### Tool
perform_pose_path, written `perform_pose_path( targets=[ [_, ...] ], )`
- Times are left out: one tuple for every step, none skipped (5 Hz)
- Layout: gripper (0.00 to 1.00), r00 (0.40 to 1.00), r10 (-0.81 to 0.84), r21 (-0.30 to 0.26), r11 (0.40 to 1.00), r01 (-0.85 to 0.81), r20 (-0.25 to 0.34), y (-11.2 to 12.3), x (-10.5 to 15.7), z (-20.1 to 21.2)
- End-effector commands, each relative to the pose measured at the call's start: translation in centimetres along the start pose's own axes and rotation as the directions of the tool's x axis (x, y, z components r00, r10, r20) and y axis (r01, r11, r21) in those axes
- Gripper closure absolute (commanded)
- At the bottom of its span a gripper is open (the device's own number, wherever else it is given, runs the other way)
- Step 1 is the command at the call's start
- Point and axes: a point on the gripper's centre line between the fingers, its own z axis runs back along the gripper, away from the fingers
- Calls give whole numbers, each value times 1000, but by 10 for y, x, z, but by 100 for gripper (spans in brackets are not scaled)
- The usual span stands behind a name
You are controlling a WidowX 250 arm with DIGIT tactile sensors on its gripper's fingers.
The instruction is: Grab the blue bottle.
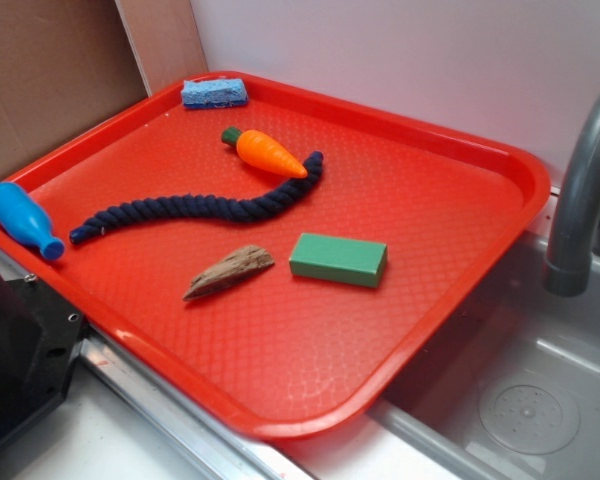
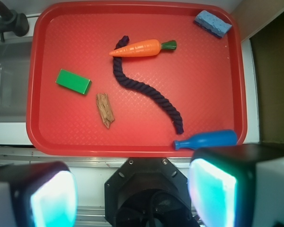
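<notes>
Blue bottle (image 2: 207, 140): lies on its side on the red tray (image 2: 137, 142), at the rim nearest the gripper (image 2: 132, 194), just ahead of its right finger (image 2: 213, 189).
Look: smooth sky-blue plastic, fat body, narrow neck pointing toward the rope's end.
Gripper: jaws spread wide, holding nothing, above the tray's near edge.
Rope (image 2: 146, 90): dark navy, braided, curving farther ahead.
Carrot (image 2: 139, 48): glossy orange, touching the rope's far end.
Wood piece (image 2: 104, 109): rough, brown.
Green block (image 2: 73, 81): flat-faced, rectangular.
Sponge (image 2: 212, 23): blue, porous, far right corner.
</notes>
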Motion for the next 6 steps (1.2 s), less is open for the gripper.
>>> perform_pose_path(
  targets=[
    [0,1000,0,0,1000,0,0,0,0,0],
    [0,999,27,64,998,-25,-27,10,23,-41],
    [0,998,52,91,995,-48,-42,24,33,-70],
    [0,984,175,119,978,-171,-28,44,38,-102],
    [0,907,418,103,906,-411,-51,69,16,-112],
    [0,777,629,87,775,-626,-17,96,-15,-117]
  ],
)
